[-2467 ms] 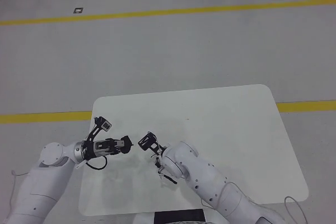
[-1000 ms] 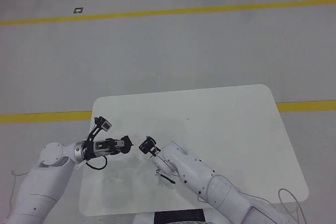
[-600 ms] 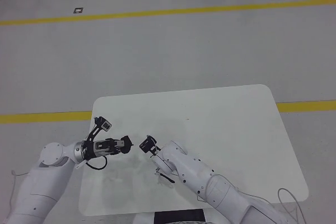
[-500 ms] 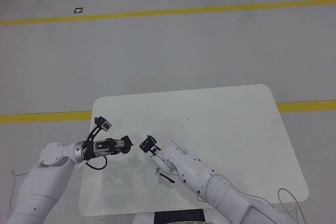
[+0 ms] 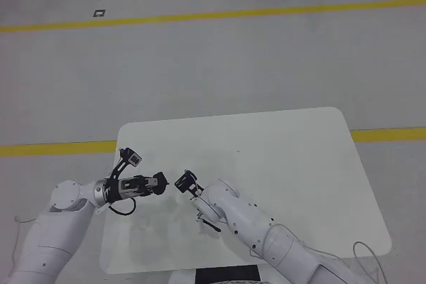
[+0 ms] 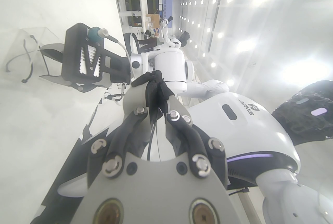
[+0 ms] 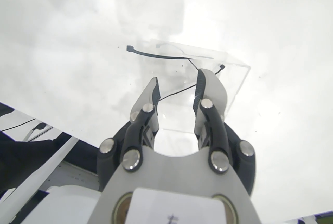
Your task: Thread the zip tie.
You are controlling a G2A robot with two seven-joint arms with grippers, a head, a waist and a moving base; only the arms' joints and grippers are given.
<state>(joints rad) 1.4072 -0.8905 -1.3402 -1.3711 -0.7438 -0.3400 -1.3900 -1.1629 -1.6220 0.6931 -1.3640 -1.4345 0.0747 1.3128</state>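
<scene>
1. One black zip tie (image 6: 150, 141) is gripped by the left end effector (image 6: 153, 84). Its thin strap runs back between the two fingers toward the wrist, and it is held clear of the counter (image 5: 291, 156).
2. Left end effector: the fingers are closed, with the tips pinched together on the zip tie. In the top view it sits over the near left part of the counter and points toward the right end effector (image 7: 177, 81).
3. Right end effector: the fingers are parted and hold nothing. In the top view it sits just beside the left end effector. Its tips point down at the counter and do not touch the left end effector's.
4. Clear box (image 7: 235, 89): it rests on the counter beyond the right end effector's fingertips. Loose black zip ties (image 7: 156, 55) lie at it. It cannot be determined whether they lie inside it or across its top.
5. Counter: it is white with rounded corners. It stands on a pale floor (image 5: 270, 64) marked with yellow lines.
</scene>
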